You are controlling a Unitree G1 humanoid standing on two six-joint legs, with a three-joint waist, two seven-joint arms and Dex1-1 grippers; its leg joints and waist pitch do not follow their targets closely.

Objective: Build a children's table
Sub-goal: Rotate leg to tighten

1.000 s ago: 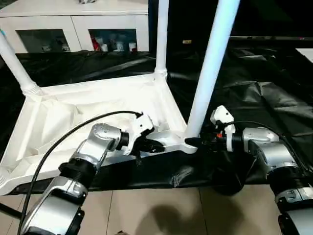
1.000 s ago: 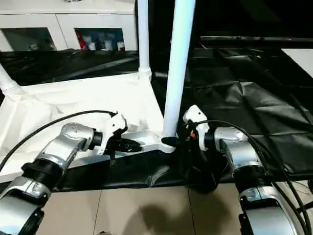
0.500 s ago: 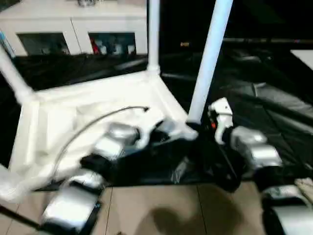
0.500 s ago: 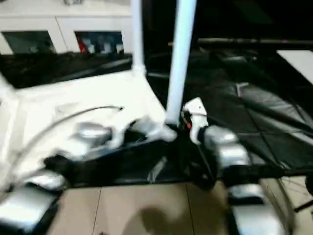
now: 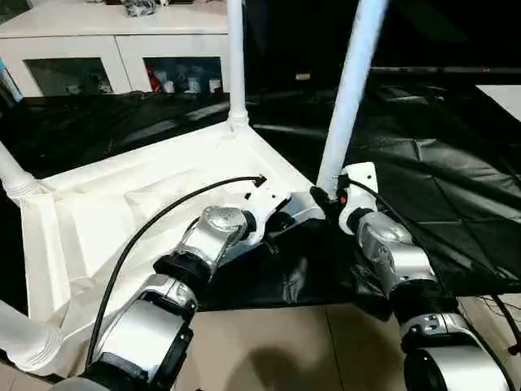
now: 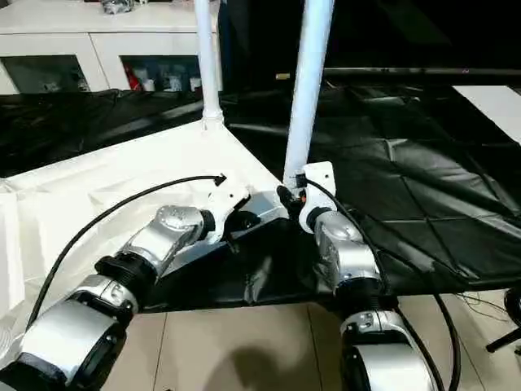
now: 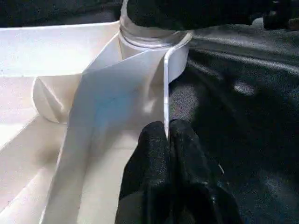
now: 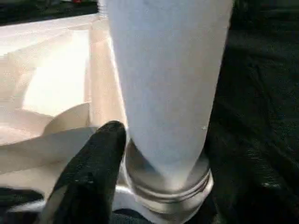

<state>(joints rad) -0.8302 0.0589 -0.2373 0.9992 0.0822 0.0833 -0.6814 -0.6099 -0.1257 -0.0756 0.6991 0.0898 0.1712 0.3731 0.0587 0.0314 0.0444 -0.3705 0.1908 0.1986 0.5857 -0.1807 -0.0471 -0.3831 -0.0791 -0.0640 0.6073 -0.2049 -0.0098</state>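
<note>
Tabletop (image 5: 122, 204) lies upside down on the black sheet (image 5: 456, 195); left gripper (image 7: 167, 135) fingers pinch its rim shut while right gripper (image 8: 154, 154) straddles the near leg (image 5: 346, 98), so it should brace and twist gently.

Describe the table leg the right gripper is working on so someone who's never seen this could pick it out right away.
Find the white tabletop lying upside down on black sheeting, legs pointing up from its corners. Go to the near corner on the robot's right, where the right gripper sits around the leg's base. That leg is the closest, thickest-looking one, unlike the thinner far leg near the cabinet.
</note>
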